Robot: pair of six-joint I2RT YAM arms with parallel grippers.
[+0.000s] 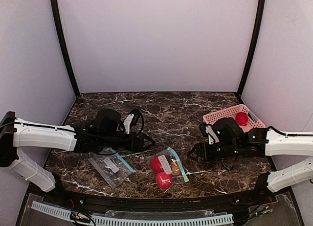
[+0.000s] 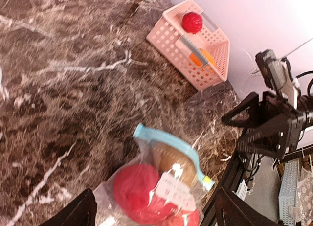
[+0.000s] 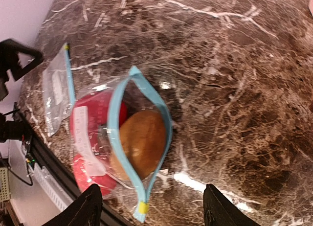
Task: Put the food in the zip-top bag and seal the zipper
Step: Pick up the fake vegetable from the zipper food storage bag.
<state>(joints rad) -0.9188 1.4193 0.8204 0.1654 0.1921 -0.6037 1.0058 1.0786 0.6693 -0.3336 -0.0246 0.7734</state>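
Note:
The zip-top bag (image 1: 167, 168) lies near the front edge between my two grippers. Inside it are a brown-tan piece of food (image 3: 142, 140) and two red pieces (image 1: 157, 164) (image 1: 164, 180). Its teal zipper (image 3: 115, 119) gapes open toward the right. One red piece (image 2: 192, 22) and an orange piece (image 2: 199, 57) sit in the pink basket (image 1: 220, 114). My left gripper (image 1: 149, 143) hovers open just left of the bag. My right gripper (image 1: 192, 155) stands open right of the zipper mouth, empty.
A second clear bag (image 1: 111, 167) with a teal strip lies flat and empty at the front left. The basket stands at the back right, behind my right arm. The table's front edge (image 3: 54, 162) runs close beside the filled bag.

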